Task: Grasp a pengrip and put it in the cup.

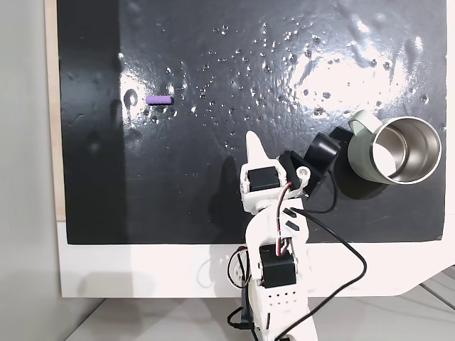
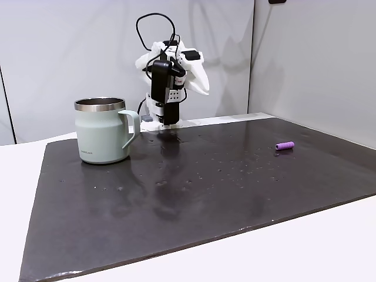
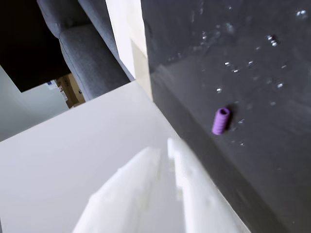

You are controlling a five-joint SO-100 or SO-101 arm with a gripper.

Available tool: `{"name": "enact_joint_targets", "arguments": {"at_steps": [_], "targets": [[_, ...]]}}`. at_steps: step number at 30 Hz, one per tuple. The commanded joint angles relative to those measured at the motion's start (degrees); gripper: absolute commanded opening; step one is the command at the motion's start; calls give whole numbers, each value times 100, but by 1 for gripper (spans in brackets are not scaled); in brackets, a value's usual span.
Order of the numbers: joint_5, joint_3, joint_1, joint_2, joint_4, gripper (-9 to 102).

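Purple against the black mat (image 1: 213, 199), the pengrip (image 1: 158, 100) lies on its side well apart from the cup (image 1: 398, 153), and our gripper (image 3: 165, 153), raised with nearly closed fingers holding nothing, seemingly aims toward it for the pick.

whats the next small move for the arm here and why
Probably swing the claw toward the purple pengrip and start lowering. The pengrip lies alone on the black mat, far from the cup, and the claw hangs raised near the arm's base, holding nothing, its fingers close together. It would likely need to open wider before descending.
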Motion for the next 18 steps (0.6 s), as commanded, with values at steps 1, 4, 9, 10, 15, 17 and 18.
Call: {"name": "enact_joint_targets", "arguments": {"at_steps": [1,4,9,10,15,17,18], "targets": [[-70,-1564,-176,-738,475,0],[-70,-2452,-404,-1380,861,0],[580,-3647,-729,-2373,1503,0],[721,-3911,-800,-2619,1687,0],[1169,-5115,-1169,-3814,2285,2],[1266,-5634,-1318,-4289,2531,4],[1327,-5950,-1371,-4605,2725,5]]}}
